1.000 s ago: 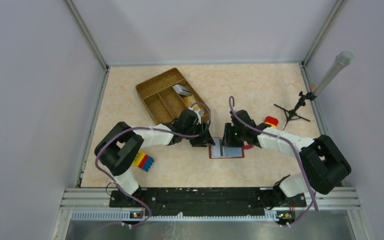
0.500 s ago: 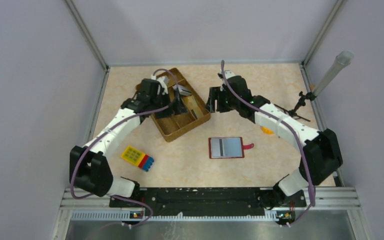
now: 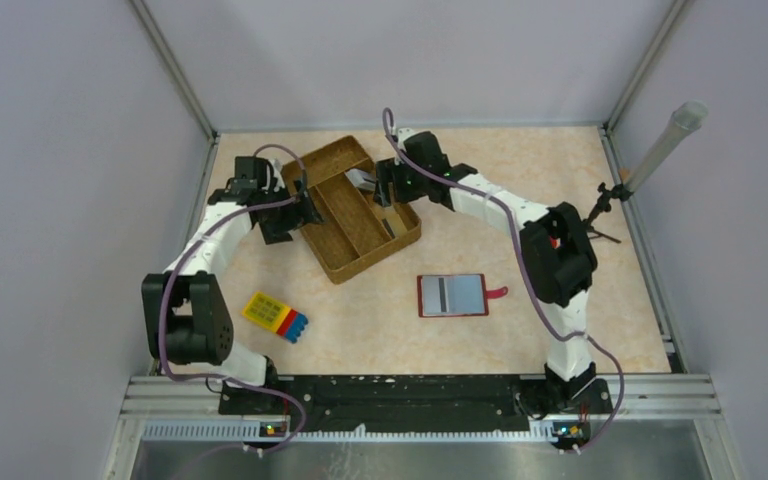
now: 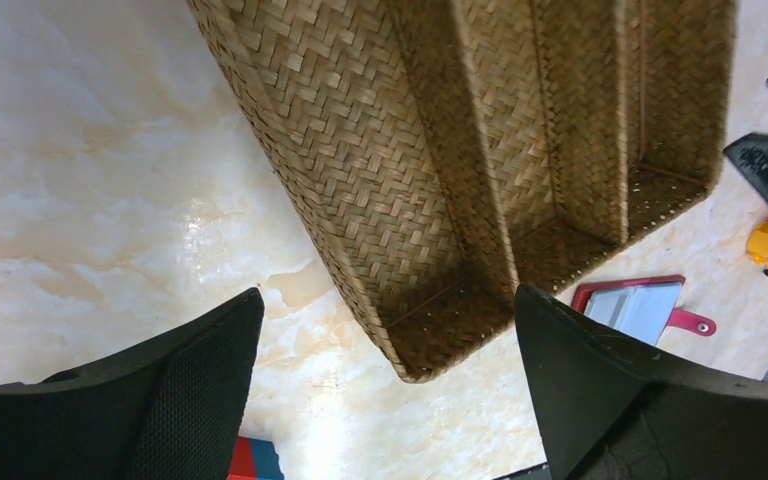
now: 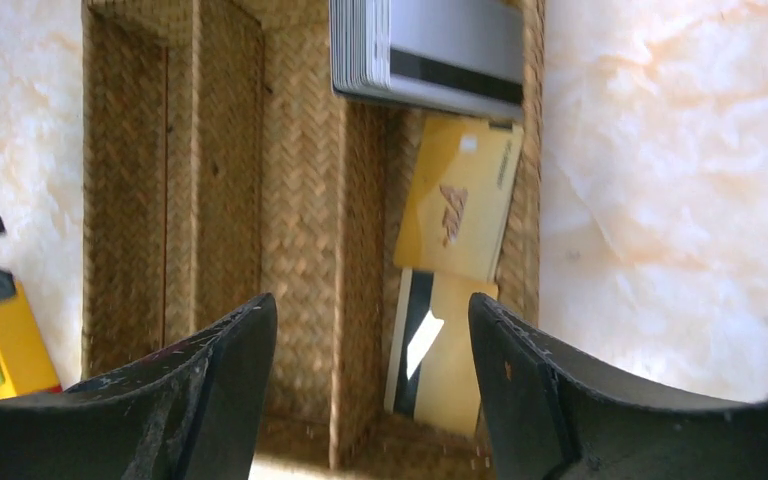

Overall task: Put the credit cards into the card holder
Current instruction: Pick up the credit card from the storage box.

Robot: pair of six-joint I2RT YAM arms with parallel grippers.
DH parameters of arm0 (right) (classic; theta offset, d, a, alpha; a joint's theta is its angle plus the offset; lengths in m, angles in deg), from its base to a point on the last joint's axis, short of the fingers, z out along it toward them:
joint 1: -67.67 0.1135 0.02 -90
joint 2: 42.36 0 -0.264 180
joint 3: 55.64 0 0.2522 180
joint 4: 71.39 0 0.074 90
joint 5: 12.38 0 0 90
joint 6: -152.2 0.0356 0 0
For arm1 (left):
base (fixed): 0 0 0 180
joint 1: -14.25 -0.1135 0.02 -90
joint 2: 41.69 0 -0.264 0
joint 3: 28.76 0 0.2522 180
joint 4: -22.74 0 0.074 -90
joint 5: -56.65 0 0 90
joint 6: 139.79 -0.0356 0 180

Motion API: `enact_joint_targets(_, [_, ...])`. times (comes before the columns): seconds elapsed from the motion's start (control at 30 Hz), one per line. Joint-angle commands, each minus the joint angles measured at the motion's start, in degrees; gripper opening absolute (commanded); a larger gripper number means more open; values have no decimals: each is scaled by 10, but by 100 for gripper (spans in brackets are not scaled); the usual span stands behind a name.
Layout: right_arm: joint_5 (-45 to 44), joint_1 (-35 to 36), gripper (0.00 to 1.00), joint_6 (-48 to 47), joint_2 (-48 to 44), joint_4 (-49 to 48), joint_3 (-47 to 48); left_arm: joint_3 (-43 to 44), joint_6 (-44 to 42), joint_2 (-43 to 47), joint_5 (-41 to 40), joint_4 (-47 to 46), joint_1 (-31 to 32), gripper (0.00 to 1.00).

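Woven tray (image 3: 380, 257) (image 4: 380, 150) (image 5: 300, 200) with dividers sits toward the far middle of the table (image 3: 560, 160). The credit cards (image 5: 460, 200) lie in its right-hand compartment (a grey stack at one end, then a tan card, then a yellow one with a dark stripe). The right gripper (image 3: 385, 190) (image 5: 370, 300) hovers over them, fingers spread and empty. The left gripper (image 3: 295, 212) (image 4: 388, 295) hangs at the tray's left wall, fingers likewise spread and empty. The card holder (image 3: 452, 295) (image 4: 635, 305), red with a silver face, lies flat nearer the arm bases, well apart from the tray. A block (image 3: 275, 316) rests near the left arm.
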State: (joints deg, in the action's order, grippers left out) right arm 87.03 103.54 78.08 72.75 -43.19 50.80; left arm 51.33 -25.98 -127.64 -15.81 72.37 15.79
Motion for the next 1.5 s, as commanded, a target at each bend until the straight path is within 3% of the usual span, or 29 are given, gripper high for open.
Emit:
enact_joint_targets(0.0, [26, 8, 71, -21, 49, -58, 80, 20, -4, -30, 35, -2, -4, 93])
enact_joint_targets(0.23, [55, 8, 81, -37, 151, -74, 192, 17, -3, -57, 47, -5, -3, 91])
enact_joint_targets(0.6, [80, 12, 83, -68, 287, -18, 363, 14, -2, -73, 60, -7, -4, 89])
enact_joint_targets(1.47, [-5, 49, 64, -98, 235, -57, 323, 14, -2, -71, 75, -8, -4, 88])
